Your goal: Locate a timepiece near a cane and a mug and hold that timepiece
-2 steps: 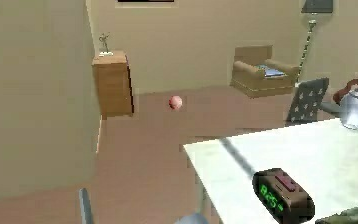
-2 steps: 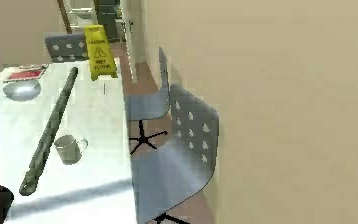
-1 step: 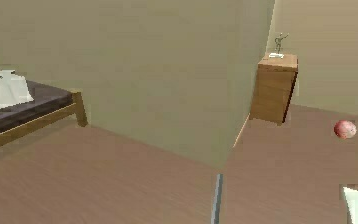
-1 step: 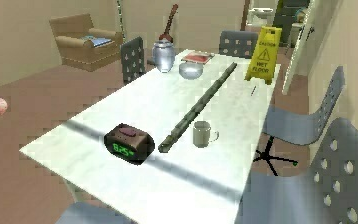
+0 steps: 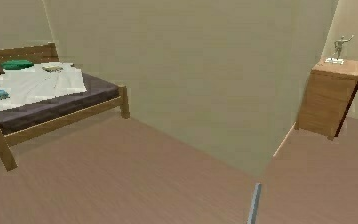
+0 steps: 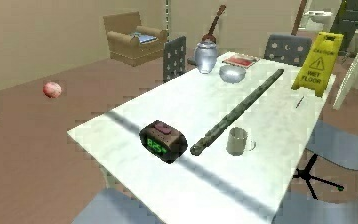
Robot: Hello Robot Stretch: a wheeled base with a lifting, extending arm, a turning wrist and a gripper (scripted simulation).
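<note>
Arm side view: one black green-digit alarm clock (image 6: 159, 140), one long dark cane (image 6: 238, 112) and one pale mug (image 6: 237, 140) close together on the white surface (image 6: 287, 130). Forward view: one wooden bed (image 5: 47, 95). Fingers' state cannot be told.

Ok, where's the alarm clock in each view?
Forward view: a bed at the left and a wooden dresser at the right.
Arm side view: the alarm clock stands low centre on the white table, by the near end of the cane, left of the mug.
Shared landmark: the brown floor, nothing more distinctive.
</note>
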